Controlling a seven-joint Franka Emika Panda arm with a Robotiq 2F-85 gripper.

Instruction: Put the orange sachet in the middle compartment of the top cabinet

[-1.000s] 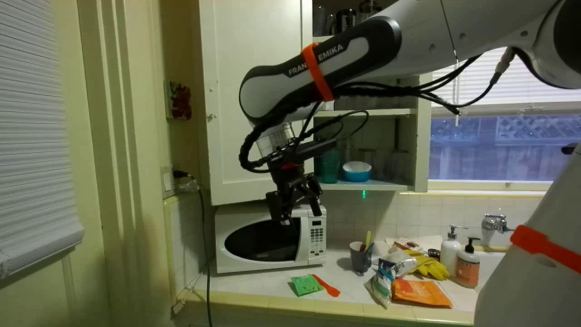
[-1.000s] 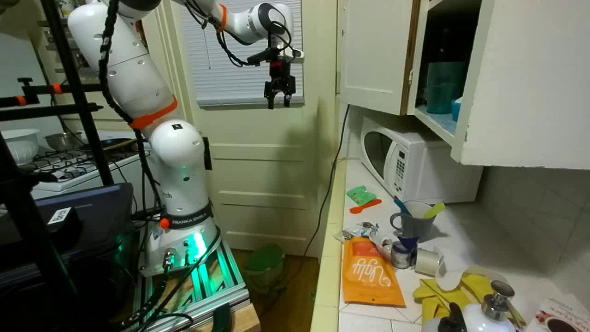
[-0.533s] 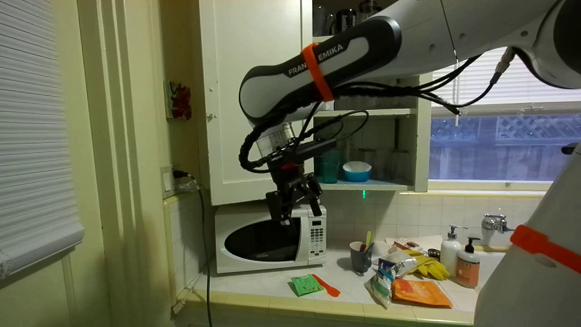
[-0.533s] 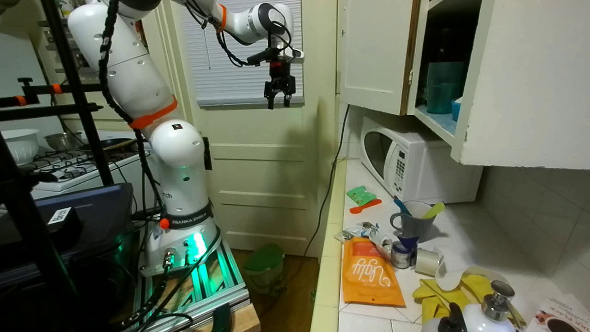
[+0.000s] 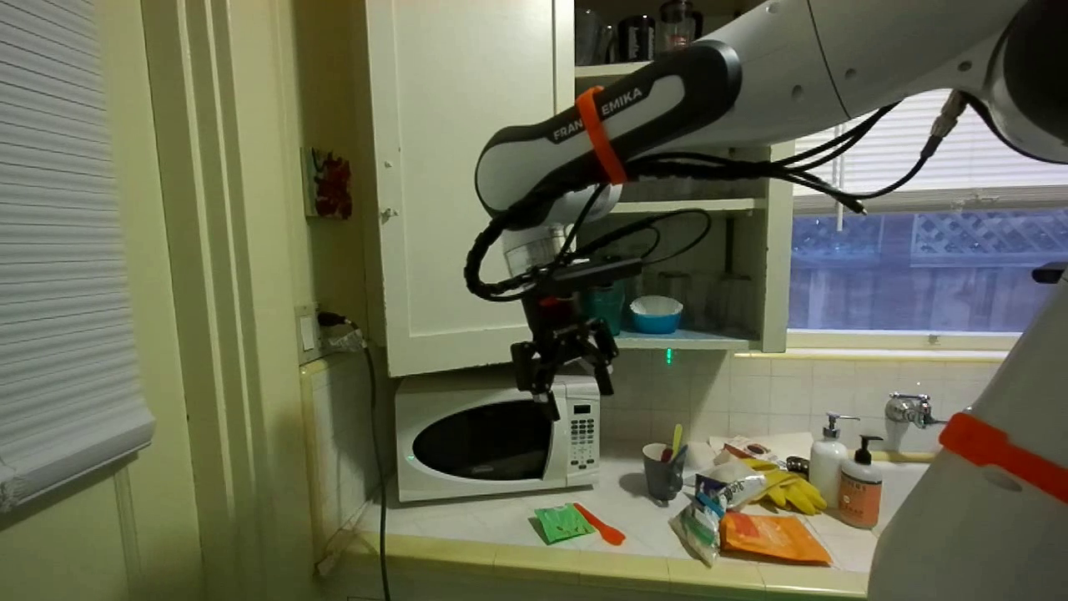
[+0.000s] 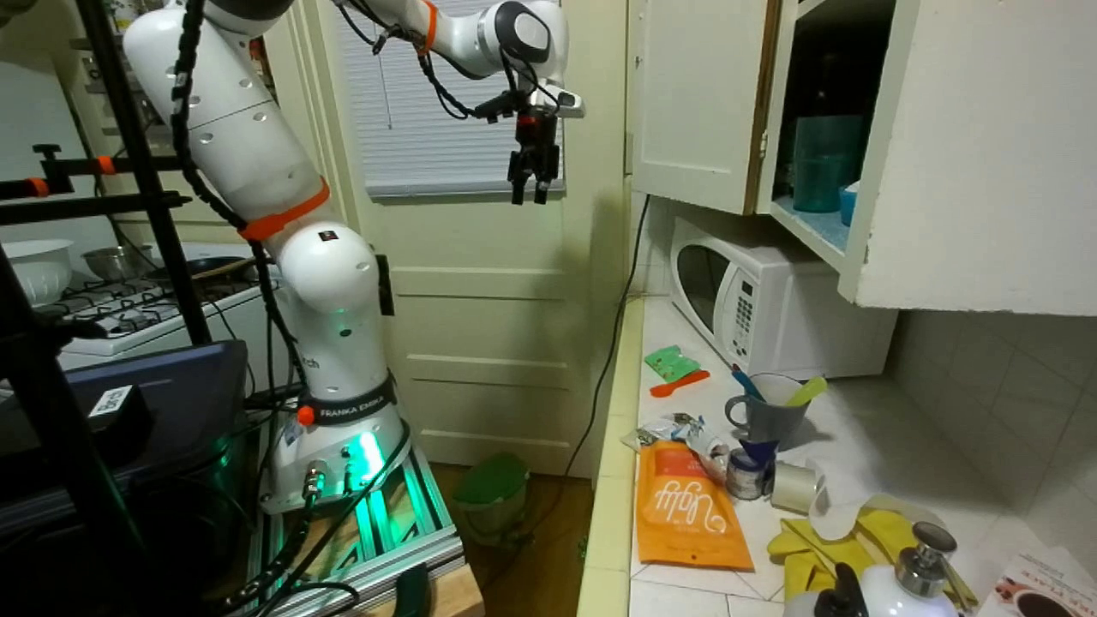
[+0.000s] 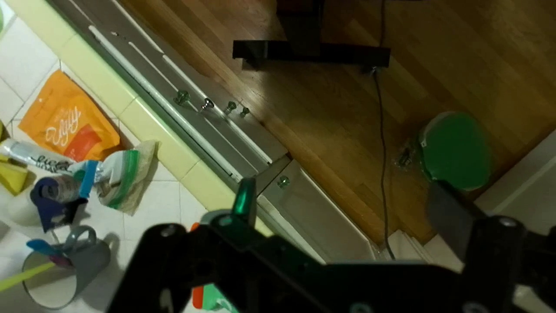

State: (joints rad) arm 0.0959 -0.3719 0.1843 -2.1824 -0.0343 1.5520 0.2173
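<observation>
The orange sachet (image 5: 776,538) lies flat on the counter near its front edge. It shows in an exterior view (image 6: 690,506) and at the left of the wrist view (image 7: 71,119). The top cabinet (image 5: 471,167) stands with its panel door swung open. Its middle compartment, above the shelf board (image 5: 709,205), is mostly hidden behind the arm. My gripper (image 5: 576,396) hangs pointing down in front of the microwave, well above the counter and away from the sachet. In the wrist view the gripper (image 7: 347,202) has its fingers wide apart with nothing between them.
A white microwave (image 5: 492,442) sits below the cabinet door. A green packet (image 5: 563,524), an orange spoon (image 5: 605,527), a grey mug (image 5: 663,476) and yellow gloves (image 5: 788,488) lie around. A clear bag (image 5: 699,530) touches the sachet. The lower shelf holds a blue bowl (image 5: 656,317).
The arm and gripper have shifted to the right in both exterior views during the last half second. The gripper stays open. The sachet and the other objects have not moved.
</observation>
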